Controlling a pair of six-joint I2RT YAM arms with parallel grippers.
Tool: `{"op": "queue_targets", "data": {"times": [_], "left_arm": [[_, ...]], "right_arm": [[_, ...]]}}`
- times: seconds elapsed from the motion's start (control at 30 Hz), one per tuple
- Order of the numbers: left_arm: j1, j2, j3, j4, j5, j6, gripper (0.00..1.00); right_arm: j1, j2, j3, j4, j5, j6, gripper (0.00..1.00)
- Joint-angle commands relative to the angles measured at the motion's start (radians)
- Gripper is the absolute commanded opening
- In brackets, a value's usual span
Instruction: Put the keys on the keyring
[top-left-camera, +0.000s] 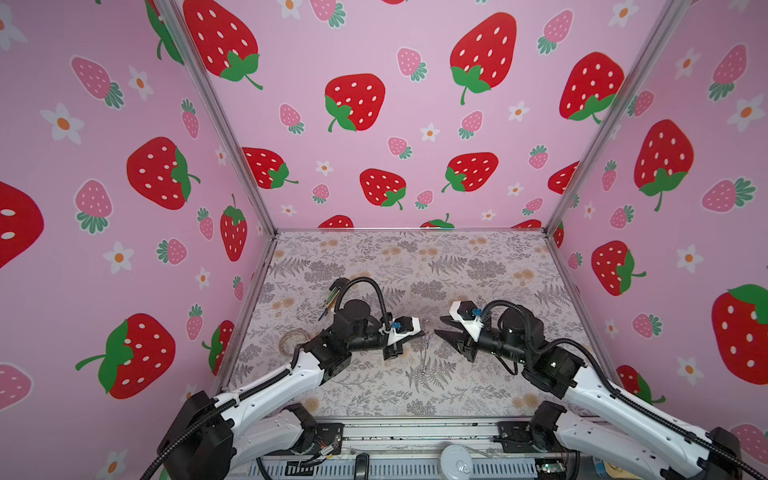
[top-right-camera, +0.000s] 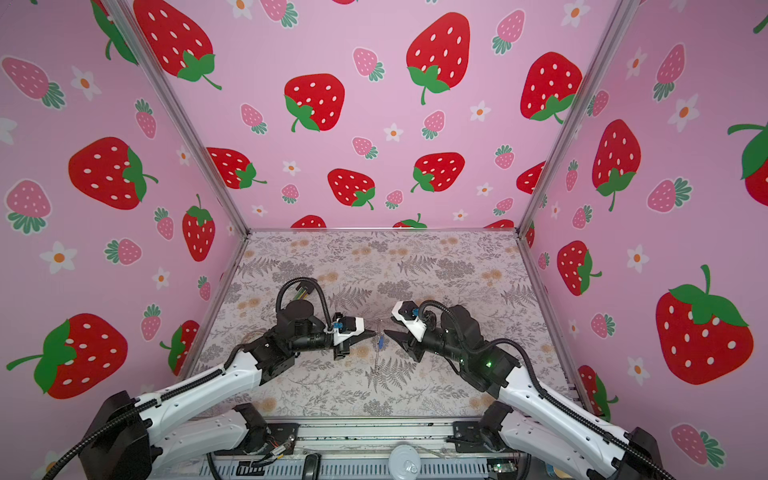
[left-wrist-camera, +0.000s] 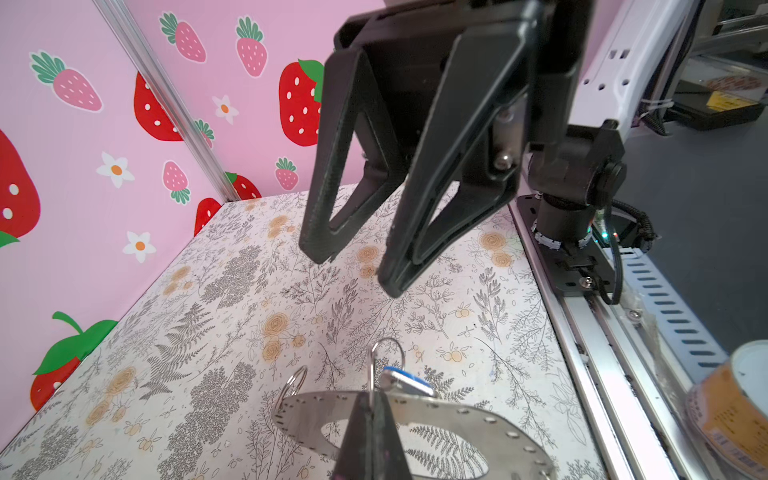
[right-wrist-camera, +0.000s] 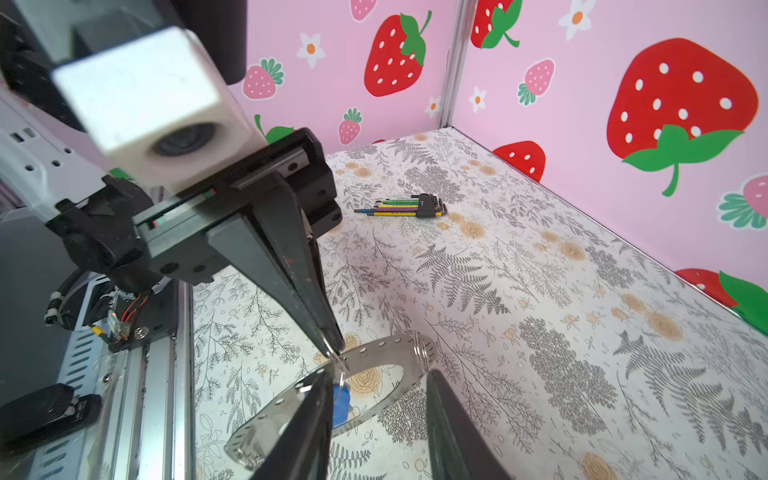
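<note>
My left gripper (left-wrist-camera: 376, 395) (top-left-camera: 424, 332) is shut on a small wire loop (left-wrist-camera: 386, 349) at the rim of the keyring (left-wrist-camera: 457, 415) (right-wrist-camera: 374, 347). The keyring is a flat grey perforated ring that hangs above the table and shows edge-on in both top views (top-right-camera: 377, 357). The blue-headed key (left-wrist-camera: 405, 376) (right-wrist-camera: 341, 405) (top-right-camera: 380, 343) dangles at that loop, under the left fingertips. My right gripper (right-wrist-camera: 376, 374) (top-left-camera: 438, 325) (left-wrist-camera: 353, 270) faces the left one from close by. Its jaws stand open with nothing held, one finger next to the key.
A second wire loop (left-wrist-camera: 295, 382) sits further round the ring's rim. Coloured hex keys in a black holder (right-wrist-camera: 405, 206) lie at the back left. A pale coil (top-left-camera: 293, 340) lies on the table beside the left arm. A can (left-wrist-camera: 731, 407) stands on the front rail.
</note>
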Motion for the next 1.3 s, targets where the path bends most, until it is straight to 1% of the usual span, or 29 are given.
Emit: {"op": "queue_targets", "data": {"times": [0.0, 0.17, 0.53, 0.73, 0.8, 0.93, 1.0, 1.1, 1.17, 1.27], "left_arm": [[0.007, 0.005, 0.047, 0.044, 0.053, -0.004, 0.0], [0.013, 0.001, 0.046, 0.044, 0.078, -0.002, 0.0], [0.015, 0.003, 0.049, 0.043, 0.112, -0.002, 0.0], [0.015, 0.004, 0.052, 0.037, 0.108, 0.003, 0.0], [0.015, 0.003, 0.05, 0.037, 0.091, 0.003, 0.0], [0.015, -0.006, 0.041, 0.044, 0.008, 0.009, 0.0], [0.013, -0.013, 0.037, 0.048, -0.027, 0.01, 0.0], [0.011, -0.024, 0.027, 0.066, -0.057, 0.011, 0.0], [0.01, -0.03, 0.021, 0.078, -0.065, 0.01, 0.0], [0.009, -0.035, 0.018, 0.082, -0.07, 0.012, 0.0]], "right_arm": [[-0.004, 0.006, -0.017, 0.033, -0.078, -0.049, 0.36], [-0.005, 0.036, -0.015, 0.047, -0.12, -0.054, 0.29], [-0.004, 0.068, -0.025, 0.081, -0.151, -0.067, 0.23], [-0.003, 0.072, -0.019, 0.061, -0.14, -0.072, 0.23], [-0.003, 0.072, -0.013, 0.044, -0.118, -0.07, 0.25], [-0.003, 0.047, -0.017, 0.052, -0.041, -0.007, 0.35], [-0.003, 0.031, -0.041, 0.085, -0.032, 0.04, 0.35], [-0.003, 0.018, -0.081, 0.137, -0.033, 0.121, 0.34], [-0.003, 0.025, -0.099, 0.17, -0.045, 0.167, 0.31], [-0.003, 0.048, -0.104, 0.201, -0.062, 0.197, 0.28]]}}
